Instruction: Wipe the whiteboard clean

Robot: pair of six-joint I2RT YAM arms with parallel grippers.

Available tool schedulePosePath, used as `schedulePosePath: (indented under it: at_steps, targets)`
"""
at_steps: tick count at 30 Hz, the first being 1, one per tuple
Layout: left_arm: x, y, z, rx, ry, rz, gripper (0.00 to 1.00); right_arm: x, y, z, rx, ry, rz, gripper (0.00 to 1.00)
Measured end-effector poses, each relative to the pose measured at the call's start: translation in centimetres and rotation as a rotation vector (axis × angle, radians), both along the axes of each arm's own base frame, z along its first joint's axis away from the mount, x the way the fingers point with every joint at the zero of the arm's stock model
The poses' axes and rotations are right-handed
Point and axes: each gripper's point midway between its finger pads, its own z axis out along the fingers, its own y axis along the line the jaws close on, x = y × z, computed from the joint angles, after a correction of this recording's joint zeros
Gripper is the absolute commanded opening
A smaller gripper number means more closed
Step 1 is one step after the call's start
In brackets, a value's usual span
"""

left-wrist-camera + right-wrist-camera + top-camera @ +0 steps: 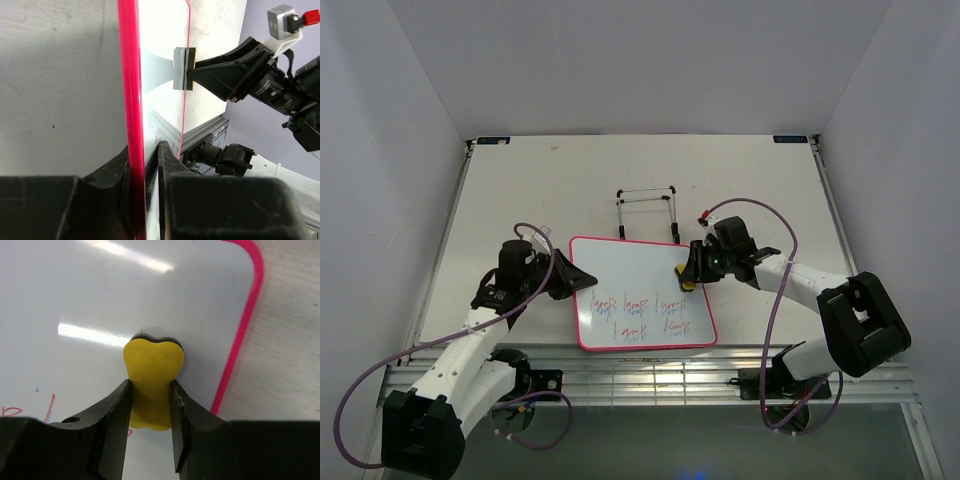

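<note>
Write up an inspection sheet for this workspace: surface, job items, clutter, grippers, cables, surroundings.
Surface: off-white table, lightly scuffed, nothing spilled.
Job's things: whiteboard lies on the table, with red and blue scribbles on its near half and its far half blank. The yellow eraser is against the board near its right edge.
Clutter: black wire stand beyond the board, its legs reaching the board's far edge.
Grippers: left gripper is clamped on the board's left frame. The right gripper is shut on the eraser.
Cables: left arm's purple cable and right arm's purple cable loop loosely, off the board.
Surroundings: white enclosure walls; metal rail at the near edge.
</note>
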Motion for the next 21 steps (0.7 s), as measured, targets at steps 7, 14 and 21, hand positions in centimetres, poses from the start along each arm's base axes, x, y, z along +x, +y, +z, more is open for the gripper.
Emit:
schedulePosePath:
  at_steps: [7,14,21]
  targets:
    - [0.1,0.1,0.3,0.003,-0.008,0.001,0.0,0.7,-2.6,-1.1,-0.021,0.033,-0.085,0.09]
    - [0.2,0.1,0.3,-0.003,-0.014,-0.007,0.0,0.6,-2.0,-0.6,-0.018,0.016,-0.055,0.09]
    - [0.3,0.4,0.1,0.001,-0.01,-0.011,0.0,-4.1,7.4,3.9,0.05,-0.079,0.174,0.09]
